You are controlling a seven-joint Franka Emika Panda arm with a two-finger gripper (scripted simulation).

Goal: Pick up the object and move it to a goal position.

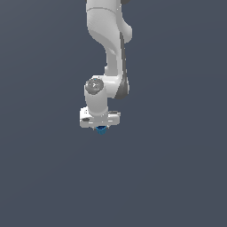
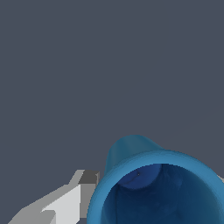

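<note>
The object (image 1: 101, 130) is a tiny bright-blue cup that peeks out just below the white gripper (image 1: 101, 128) in the exterior view, near the picture's middle. Most of it is hidden by the hand above it. In the wrist view the object (image 2: 131, 151) fills the lower part of the picture, its open mouth and dark inside turned to the camera. One grey-and-white finger (image 2: 72, 199) presses against its side; the other finger is barely in frame. The gripper is shut on the cup, which hangs in mid-air.
A plain dark grey-blue background fills both views. The white arm (image 1: 111, 40) rises from the hand to the top of the exterior view. No goal marker shows.
</note>
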